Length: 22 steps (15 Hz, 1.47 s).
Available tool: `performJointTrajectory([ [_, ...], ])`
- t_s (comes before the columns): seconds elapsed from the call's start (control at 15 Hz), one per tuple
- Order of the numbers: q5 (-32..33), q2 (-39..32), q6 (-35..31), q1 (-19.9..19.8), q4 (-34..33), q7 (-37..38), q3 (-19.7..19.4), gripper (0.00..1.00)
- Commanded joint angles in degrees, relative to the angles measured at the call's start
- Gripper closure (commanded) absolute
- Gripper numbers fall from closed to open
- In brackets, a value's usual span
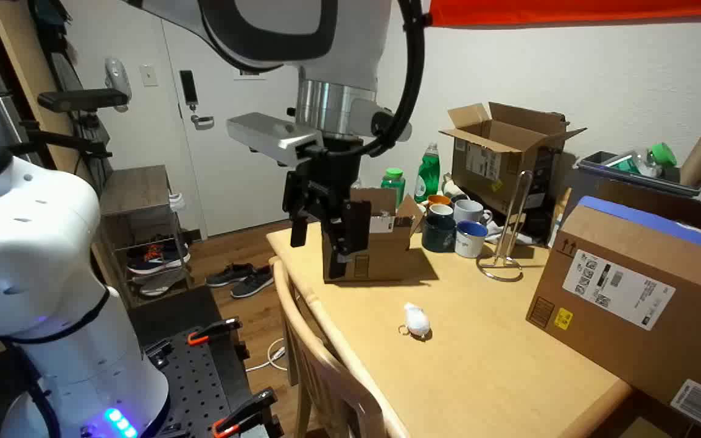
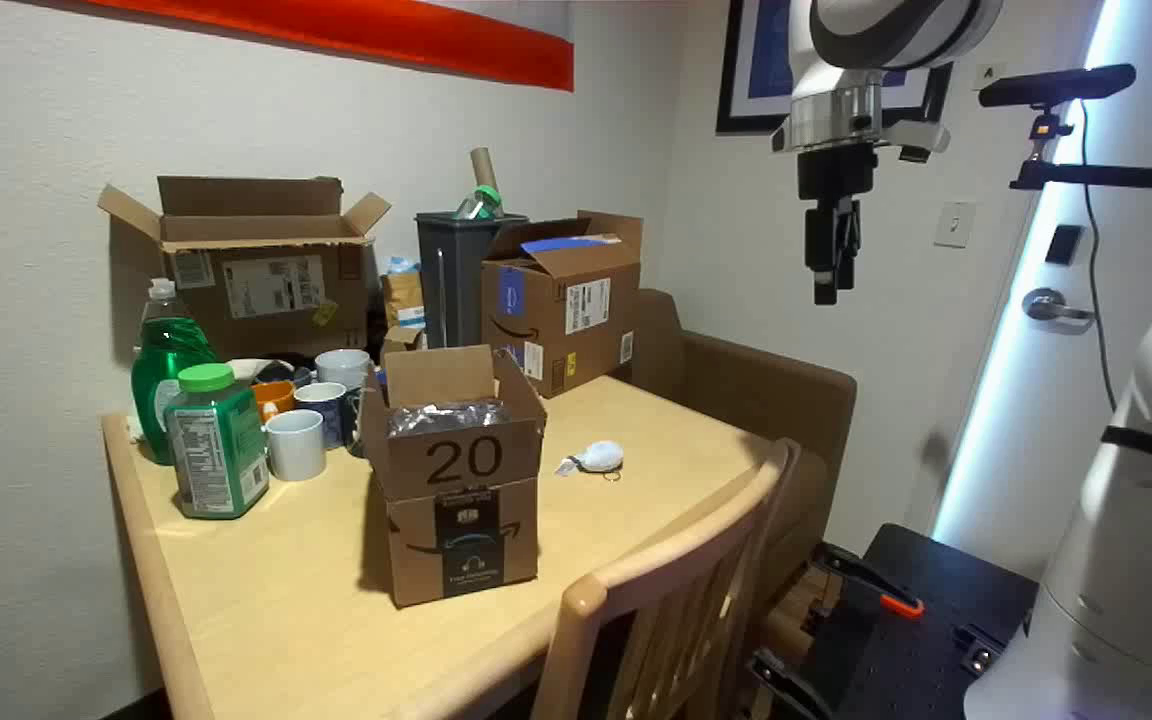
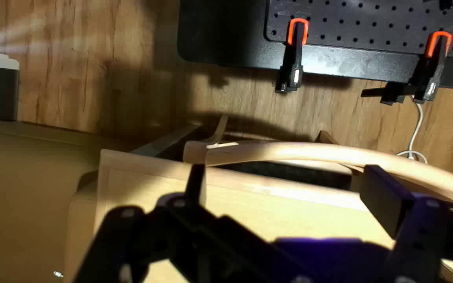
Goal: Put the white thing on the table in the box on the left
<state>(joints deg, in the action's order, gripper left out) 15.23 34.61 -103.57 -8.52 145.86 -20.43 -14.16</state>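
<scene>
The white thing (image 1: 417,320) is a small white lump with a ring beside it, lying on the light wooden table (image 1: 478,383). It also shows in an exterior view (image 2: 601,457); it is out of sight in the wrist view. The small brown box (image 1: 381,261) stands on the table with its flaps up; its front with a "20" shows in an exterior view (image 2: 461,560), with shiny silver material inside. My gripper (image 1: 320,258) hangs high near the table's chair-side edge, apart from everything. In the wrist view its fingers (image 3: 289,188) are wide apart with nothing between them.
A wooden chair (image 1: 326,377) stands against the table's edge. Several mugs (image 1: 439,231), a metal paper-towel stand (image 1: 499,267) and green bottles (image 1: 428,173) stand behind the box. A taller flapped box (image 1: 478,164) and a big labelled box (image 1: 618,304) stand at the sides.
</scene>
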Motion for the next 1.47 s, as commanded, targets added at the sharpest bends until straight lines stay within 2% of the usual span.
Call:
performJointTrajectory([
  [0.0,0.0,0.0,0.1,0.0,-0.1,0.0,0.0,0.0],
  [0.93,0.1,-1.7,-0.7,-0.3,-2.3,-1.0,-1.2,0.0],
  [1.4,-0.1,-8.0,-8.8,-0.1,-7.5,-2.3,-2.7,0.0],
])
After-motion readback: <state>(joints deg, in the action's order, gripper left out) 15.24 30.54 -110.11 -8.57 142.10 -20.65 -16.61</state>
